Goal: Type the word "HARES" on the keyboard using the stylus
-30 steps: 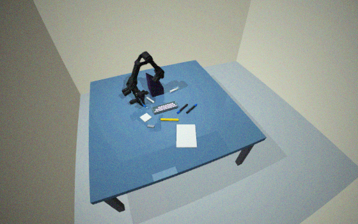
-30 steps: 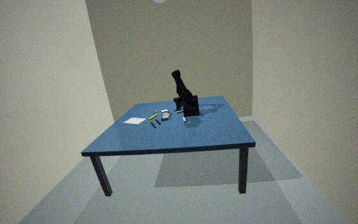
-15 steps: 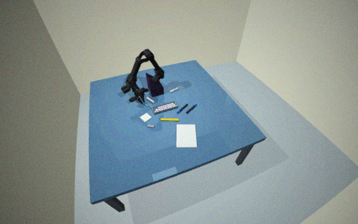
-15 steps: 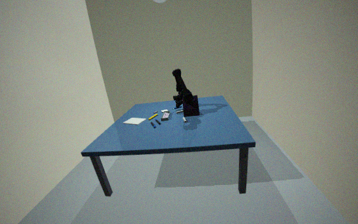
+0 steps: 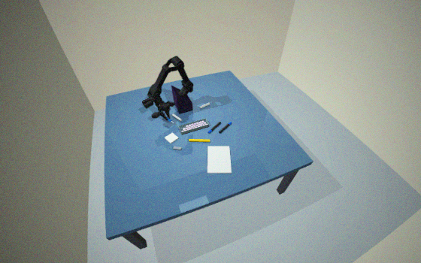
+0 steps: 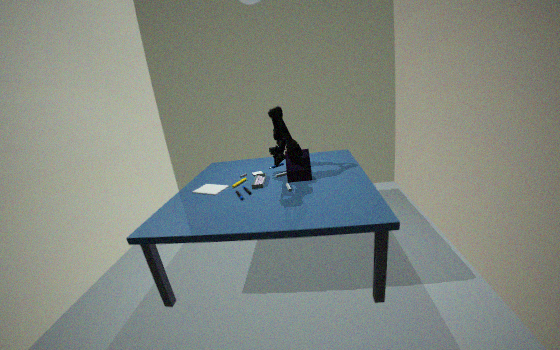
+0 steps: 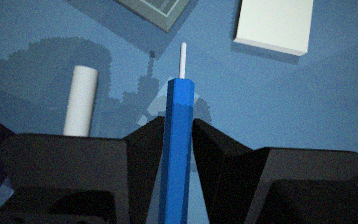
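The blue stylus has a thin white tip that points away from the gripper, towards the top of the wrist view. My gripper is shut on the stylus, with a dark finger against each side of its body. In the wrist view the stylus's shadow falls apart from it, to the left of the tip. The keyboard, grey with pale keys, lies right of the gripper in the top view. Only its corner shows at the top of the wrist view, beyond the tip.
A white cylinder lies beside the gripper. A white square block lies near the keyboard. A yellow marker, a grey block, two dark pens and white paper lie farther out. A dark purple block stands behind.
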`<state>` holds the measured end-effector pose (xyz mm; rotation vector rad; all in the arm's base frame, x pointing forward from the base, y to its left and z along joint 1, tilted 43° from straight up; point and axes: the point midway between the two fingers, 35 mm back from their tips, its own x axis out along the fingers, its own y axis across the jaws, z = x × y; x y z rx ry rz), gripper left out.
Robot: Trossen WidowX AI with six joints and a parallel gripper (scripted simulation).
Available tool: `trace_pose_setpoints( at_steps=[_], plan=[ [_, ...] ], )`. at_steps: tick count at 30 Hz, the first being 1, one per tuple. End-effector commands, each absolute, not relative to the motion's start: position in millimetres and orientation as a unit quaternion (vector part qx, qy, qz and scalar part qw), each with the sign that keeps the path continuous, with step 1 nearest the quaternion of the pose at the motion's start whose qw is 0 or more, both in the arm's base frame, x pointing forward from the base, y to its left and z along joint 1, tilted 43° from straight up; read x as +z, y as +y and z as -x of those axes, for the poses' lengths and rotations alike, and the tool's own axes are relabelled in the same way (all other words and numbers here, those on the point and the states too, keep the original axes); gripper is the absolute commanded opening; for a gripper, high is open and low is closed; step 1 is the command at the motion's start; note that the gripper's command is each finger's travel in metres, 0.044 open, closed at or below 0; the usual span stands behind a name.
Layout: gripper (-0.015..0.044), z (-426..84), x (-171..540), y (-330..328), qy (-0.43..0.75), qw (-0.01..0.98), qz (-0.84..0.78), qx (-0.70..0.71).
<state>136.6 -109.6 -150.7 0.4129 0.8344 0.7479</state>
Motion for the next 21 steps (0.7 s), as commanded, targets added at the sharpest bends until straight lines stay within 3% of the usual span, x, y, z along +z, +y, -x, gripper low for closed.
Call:
trace_pose_setpoints(
  at_steps=[1, 21],
  plan=[
    [0.0, -143.3, -147.7, -110.8, 0.424, 0.804, -0.181, 0.376],
    [0.0, -179.7, -120.4, -98.9, 0.55, 0.684, -0.103, 0.468]
  ],
)
